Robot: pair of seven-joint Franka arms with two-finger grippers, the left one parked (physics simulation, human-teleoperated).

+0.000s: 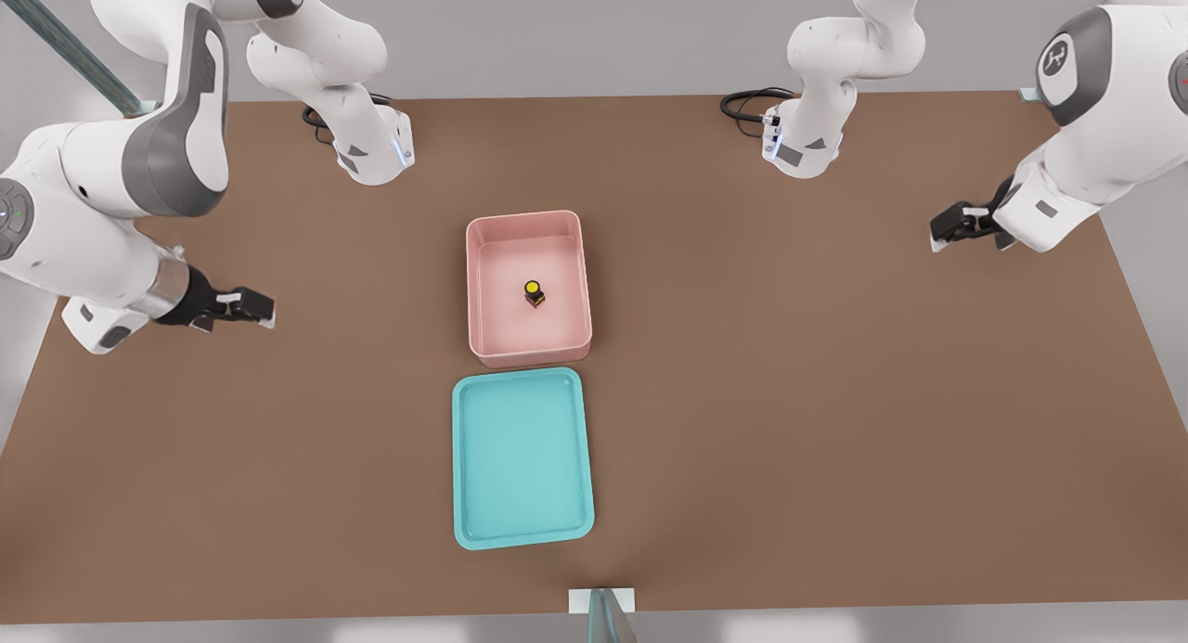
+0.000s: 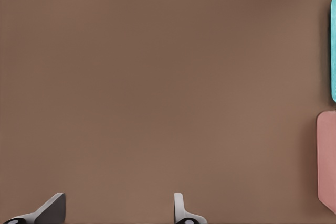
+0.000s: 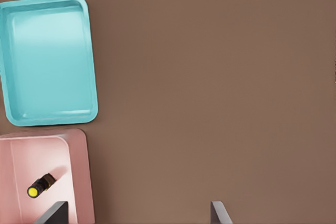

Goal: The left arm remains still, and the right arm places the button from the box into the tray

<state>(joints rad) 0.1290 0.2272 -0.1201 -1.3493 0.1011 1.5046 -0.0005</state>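
The button (image 1: 534, 293), a yellow cap on a small black body, sits on the floor of the pink box (image 1: 528, 219) near its middle. Just in front of the box lies the turquoise tray (image 1: 522, 457), with nothing in it. My gripper (image 1: 263, 309) hangs over the bare table at the front view's left, well away from the box, and is open with nothing between its fingers. In the right wrist view the button (image 3: 39, 186) lies in the box (image 3: 80, 171) beside the tray (image 3: 50, 59), and the gripper (image 3: 137, 216) shows two fingertips set wide apart.
The brown table (image 1: 835, 392) carries only the box and tray. Black cables (image 1: 747, 103) coil at the arm bases along the far edge. A small grey mount (image 1: 601, 601) sits at the near edge. The other arm (image 1: 1067, 188) hangs at the front view's right.
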